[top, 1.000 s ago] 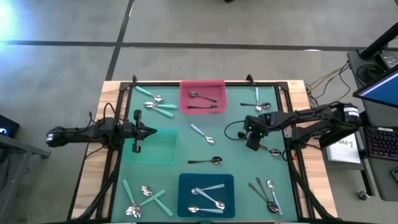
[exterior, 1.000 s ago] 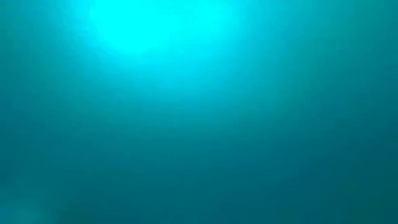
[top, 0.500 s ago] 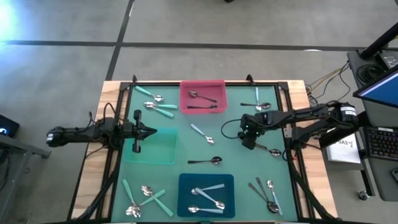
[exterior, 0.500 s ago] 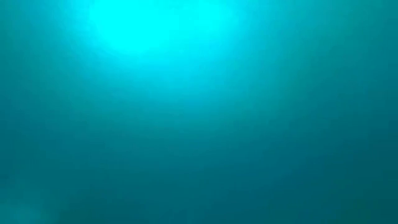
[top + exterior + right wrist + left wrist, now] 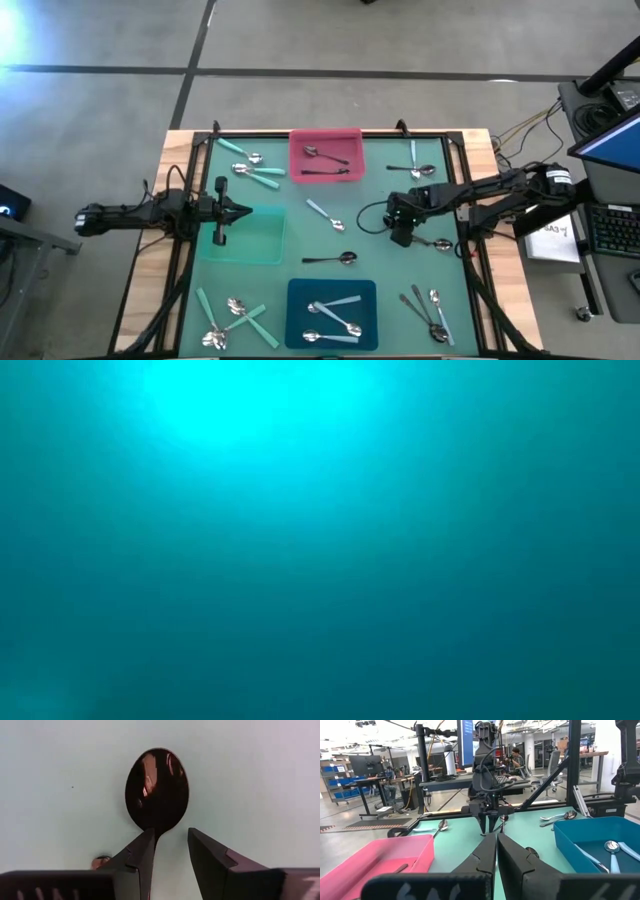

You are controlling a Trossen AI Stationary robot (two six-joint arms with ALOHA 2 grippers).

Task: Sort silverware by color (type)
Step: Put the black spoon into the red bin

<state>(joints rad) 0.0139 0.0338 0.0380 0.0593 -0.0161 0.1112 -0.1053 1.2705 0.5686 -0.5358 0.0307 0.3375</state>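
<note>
My right gripper [image 5: 401,236] [image 5: 170,855] points down at the table's right middle, open. Its fingers stand on either side of the neck of a dark spoon [image 5: 157,787], whose bowl shows just beyond them. Another dark spoon [image 5: 438,244] lies on the table just to its right. My left gripper [image 5: 222,212] [image 5: 496,851] is shut on nothing and hovers by the green tray [image 5: 250,240]. The pink tray [image 5: 340,140] holds two dark spoons. The blue tray [image 5: 300,300] [image 5: 570,837] holds pale blue spoons. The low view shows only a teal glow. My right gripper comes from above with a finger on each side of the dark spoon's neck [image 5: 156,831]. The neck shows right beside one finger [image 5: 142,857], with a gap to the other. Whether the finger touches it I cannot tell. The spoon lies flat on the table.
Loose spoons lie on the mat: mint ones far left [image 5: 250,165] and near left [image 5: 232,315], a pale blue one at centre [image 5: 325,215], a dark one [image 5: 335,258], some far right [image 5: 418,168] and dark ones near right [image 5: 430,310]. A black frame rims the table.
My right gripper has shifted a little toward the table's left, then back toward the near edge. The spoons and trays have stayed where they were.
</note>
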